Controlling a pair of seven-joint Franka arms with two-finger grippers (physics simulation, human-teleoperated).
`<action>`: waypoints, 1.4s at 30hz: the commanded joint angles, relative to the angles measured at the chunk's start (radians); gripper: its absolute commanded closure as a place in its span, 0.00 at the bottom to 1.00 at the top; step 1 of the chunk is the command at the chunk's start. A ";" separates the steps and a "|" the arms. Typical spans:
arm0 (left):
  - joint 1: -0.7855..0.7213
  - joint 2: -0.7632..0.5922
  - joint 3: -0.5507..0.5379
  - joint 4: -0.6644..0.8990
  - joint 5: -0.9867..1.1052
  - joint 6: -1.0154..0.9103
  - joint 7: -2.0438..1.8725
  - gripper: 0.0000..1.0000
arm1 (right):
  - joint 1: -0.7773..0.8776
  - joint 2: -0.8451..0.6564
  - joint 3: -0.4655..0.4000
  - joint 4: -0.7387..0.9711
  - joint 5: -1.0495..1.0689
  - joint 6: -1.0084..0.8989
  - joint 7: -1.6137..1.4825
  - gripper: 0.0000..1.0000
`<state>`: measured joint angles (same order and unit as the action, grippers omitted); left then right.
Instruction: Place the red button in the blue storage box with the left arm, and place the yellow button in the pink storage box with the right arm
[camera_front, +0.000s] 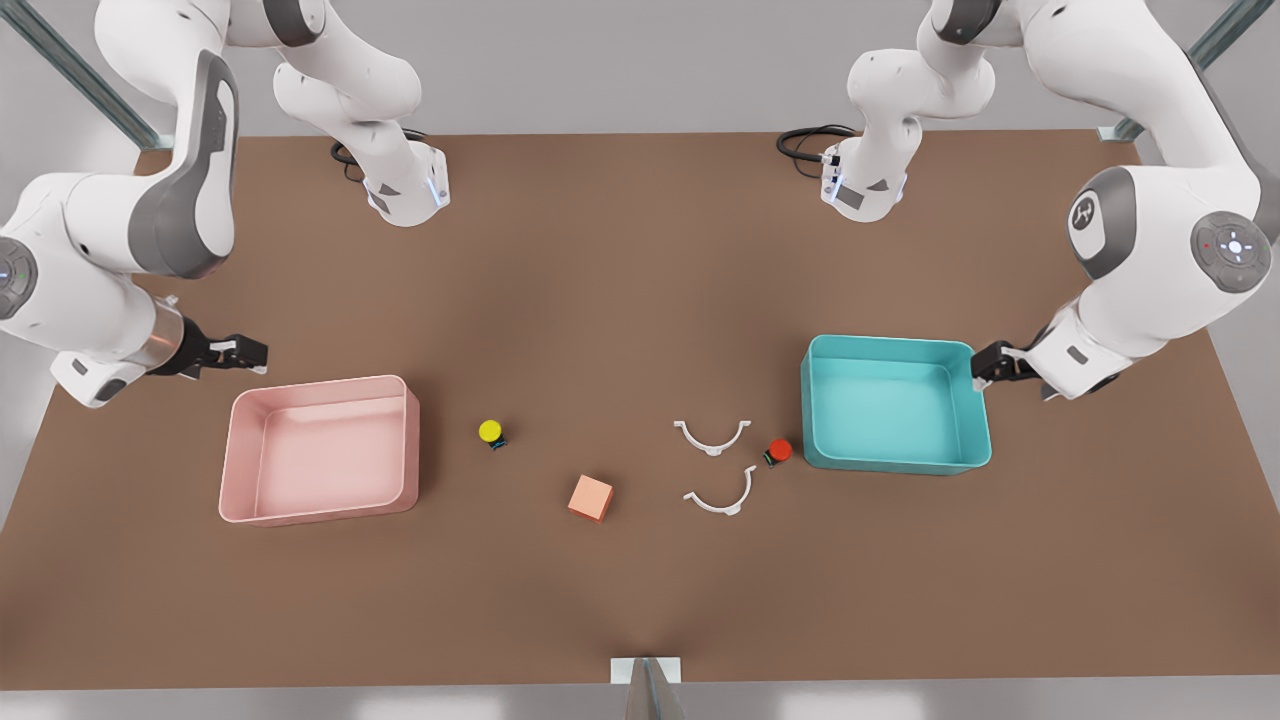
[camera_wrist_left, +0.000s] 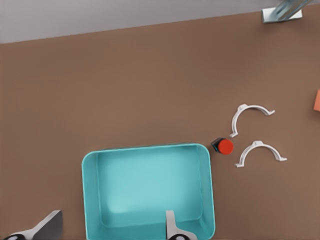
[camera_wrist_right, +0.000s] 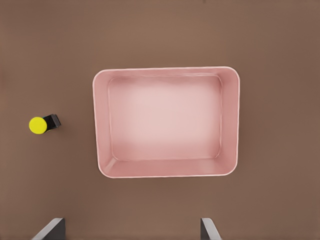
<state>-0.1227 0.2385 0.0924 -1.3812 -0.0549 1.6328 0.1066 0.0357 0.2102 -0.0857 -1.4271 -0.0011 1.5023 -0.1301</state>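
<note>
We see both tiny push buttons standing on the brown table (camera_front: 640, 250), neither yet picked up. The red button (camera_front: 779, 450), a round red cap on a short dark body, stands upright just beside the teal-turquoise rectangular plastic tray that serves as the blue storage box (camera_front: 815, 400), near two white curved plastic clips (camera_front: 712, 438). The yellow button (camera_front: 490, 431), of the same build, stands between the pale pink rectangular plastic tray, the pink storage box (camera_front: 245, 455), and a salmon-orange cube (camera_front: 590, 497).

The left gripper (camera_front: 985, 362) hovers at the blue box's far edge, its fingers (camera_wrist_left: 171, 225) spread apart and holding nothing. The right gripper (camera_front: 243, 352) waits beside the pink box, fingers (camera_wrist_right: 209, 229) likewise apart and empty.

We judge each button light and rigid, but small and prone to roll on its round cap; the flatter dark body offers the surer hold, fingers closing across it.
</note>
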 joint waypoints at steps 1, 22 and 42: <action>0.000 0.007 0.000 0.001 0.000 0.006 -0.079 0.00 | -0.002 0.000 0.000 0.000 0.000 0.003 -0.006 0.00; -0.296 0.206 -0.040 -0.415 -0.014 0.857 1.044 0.00 | 0.065 0.176 0.233 -0.334 0.003 0.564 0.386 0.00; -0.321 0.383 -0.040 -0.426 -0.082 0.854 0.918 0.27 | 0.217 0.353 0.235 -0.447 0.009 1.027 0.578 0.00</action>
<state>-0.4430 0.6223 0.0515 -1.8074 -0.1295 2.4862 0.9636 0.2484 0.5698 0.1485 -1.8572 0.0057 2.4384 0.2658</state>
